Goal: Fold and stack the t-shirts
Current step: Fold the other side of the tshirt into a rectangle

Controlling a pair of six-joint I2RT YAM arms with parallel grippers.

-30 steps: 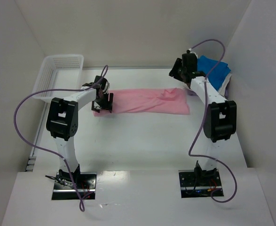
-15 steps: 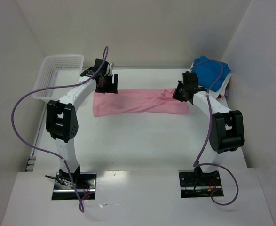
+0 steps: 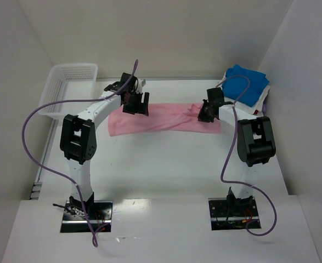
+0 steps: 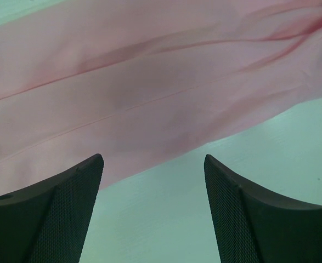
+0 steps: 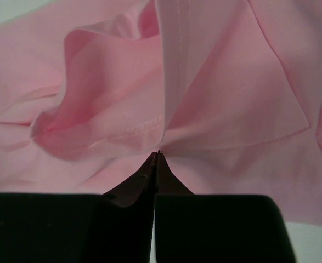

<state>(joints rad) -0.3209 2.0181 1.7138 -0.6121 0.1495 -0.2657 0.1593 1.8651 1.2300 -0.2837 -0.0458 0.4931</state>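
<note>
From above, the pink t-shirt (image 3: 166, 116) lies mid-table as a long, flattened band. Its long axis runs from 9 to 3 o'clock, with the 3 o'clock end rumpled. The left gripper (image 3: 136, 104) hangs over its 9 o'clock half and the right gripper (image 3: 207, 114) sits on the bunched end. A folded blue t-shirt (image 3: 247, 84) tops a white t-shirt (image 3: 263, 100) at 2 o'clock, and a white mesh basket (image 3: 67, 82) stands at 10 o'clock.

In the left wrist view, smooth matte cloth (image 4: 150, 82) fills the top, its creases slanting from 8 to 2 o'clock. The left gripper (image 4: 152, 160) is spread wide and holds nothing, over the shirt's edge and the bare table (image 4: 270, 137).

In the right wrist view, the right gripper (image 5: 157, 154) is clamped tight. Its tips nip the pink t-shirt (image 5: 232, 93) at a stitched hem, with soft folds puckering toward them.
</note>
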